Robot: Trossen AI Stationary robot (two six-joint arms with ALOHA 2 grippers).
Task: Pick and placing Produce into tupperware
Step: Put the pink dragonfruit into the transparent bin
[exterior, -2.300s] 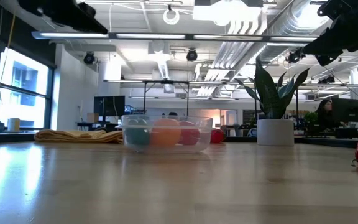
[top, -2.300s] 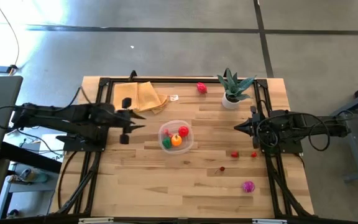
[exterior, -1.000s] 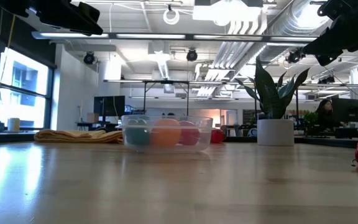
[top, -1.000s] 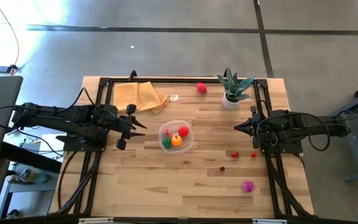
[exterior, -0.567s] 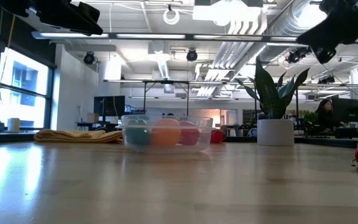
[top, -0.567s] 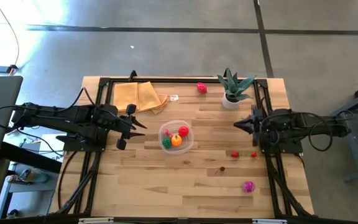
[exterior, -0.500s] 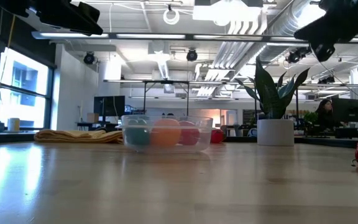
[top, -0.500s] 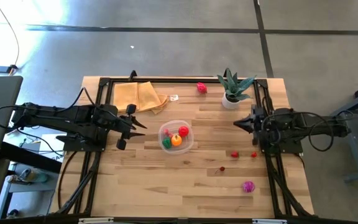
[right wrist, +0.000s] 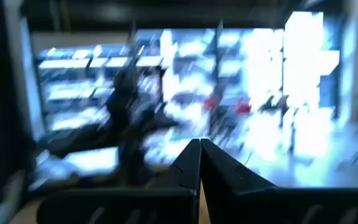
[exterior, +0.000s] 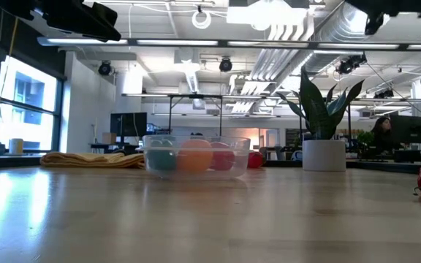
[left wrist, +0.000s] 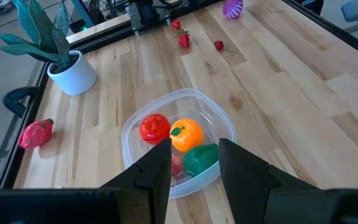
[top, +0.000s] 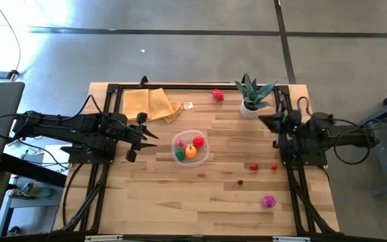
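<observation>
Wooden slats form the table (top: 200, 195), which is bounded by a black frame and set in an open office with ceiling lights.

Left gripper (top: 146, 136): positioned just beside the tupperware (top: 191, 147), on its left, with the fingers aimed at it. The left wrist view shows a narrow gap between the two fingers (left wrist: 156, 172) and nothing held, so the fingers read as drawn together and empty. This pose suggests an arm parked clear of the container.

Right gripper (top: 269, 122): located at the right edge of the table, just beside the potted plant (top: 251, 95), raised off the surface. Its fingers are pressed together with nothing between them. Judged from this, no pick is in hand on this side.

Tupperware: stands near the table centre, open-topped. Contents visible: one red piece (left wrist: 155, 128), one orange piece (left wrist: 186, 135), one green piece (left wrist: 200, 158), one small pink-red piece, touching one another.

Produce outside the container: a red piece (top: 218, 95) at the far edge near the plant; small red pieces (top: 253, 166) near the right arm's base; a magenta piece (top: 268, 201) toward the near right corner. These remain to be loaded. A folded tan cloth (top: 150, 104) lies at the far left.
</observation>
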